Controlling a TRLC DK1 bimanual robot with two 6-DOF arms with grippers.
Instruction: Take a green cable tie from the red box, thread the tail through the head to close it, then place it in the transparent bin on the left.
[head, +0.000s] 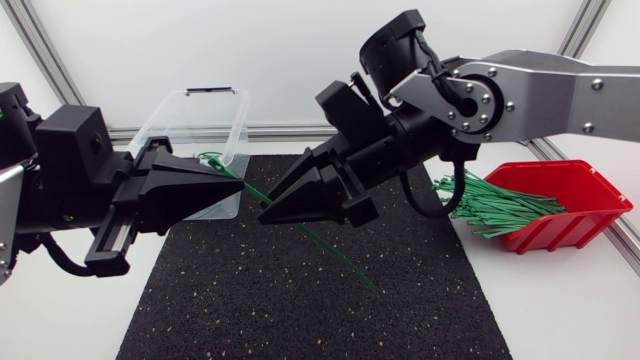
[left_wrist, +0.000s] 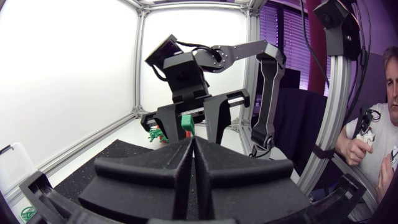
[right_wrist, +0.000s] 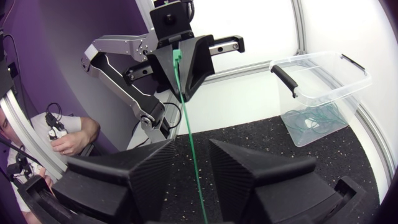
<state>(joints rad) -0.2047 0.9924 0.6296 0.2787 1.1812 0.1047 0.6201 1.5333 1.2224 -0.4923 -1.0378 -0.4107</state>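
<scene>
**One End Pinned, the Tail Not Yet Caught**

Above the black mat (head: 250, 310), my left gripper (head: 238, 185) is pressed together on one end of a green cable tie (right_wrist: 186, 118), just in front of the transparent bin (head: 165, 120). My right gripper (right_wrist: 191, 163) faces it almost tip to tip. Its fingers stand apart, and the strap runs through the gap without touching either one. In the head view the free end slants down toward the mat below the right gripper. The tie is straight, with no loop formed. The pinned end looks slightly thicker, so I take it for the head, though I cannot be sure. The red box (head: 590, 190) sits well apart on my right, holding a bundle of spare ties (head: 495, 205).

As I judge it, the step in hand is the threading, and it depends on where the right fingers grip. I should slide down the strap and close near the tail, leaving only a short stub past the tips so it stays stiff when steered. The left should hold firm and leave the head's slot clear of its pads. The right then carries the tail round in a smooth arc and meets the slot square on. A twisted strap would likely miss the slot or spring out of the grip. I should pull the tie snug only once the tail is through. The bin is right behind the left gripper for the drop.
</scene>
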